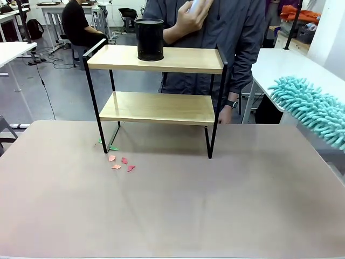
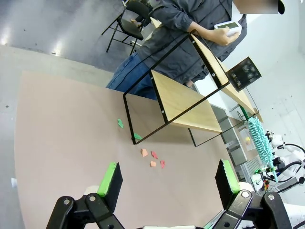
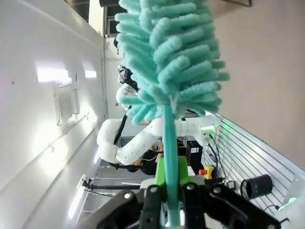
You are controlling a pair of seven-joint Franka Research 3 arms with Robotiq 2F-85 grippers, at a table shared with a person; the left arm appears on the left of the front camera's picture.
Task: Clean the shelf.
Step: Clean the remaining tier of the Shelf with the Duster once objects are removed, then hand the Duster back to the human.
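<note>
Beyond the spread left pincer (image 2: 168, 175), the shelf (image 2: 183, 100) stands well apart.

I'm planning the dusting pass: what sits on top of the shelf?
A black mesh cup stands near the middle of the shelf top board. Its wall hides any contents.

The front view sits at the near side of the worktop (image 1: 215, 205) and faces across it to the shelf (image 1: 156, 108) and a person (image 1: 237, 32) standing behind. The left wrist view looks down from above along the left end effector (image 2: 168, 177), rolled so the shelf slants. It shares the shelf, the paper scraps (image 1: 121, 163), the person and the teal duster (image 3: 167, 52) with the front view. The right wrist view, turned sideways, looks very closely along that duster, which rises from the right end effector (image 3: 167, 179), toward a white wall (image 3: 28, 119).
</note>
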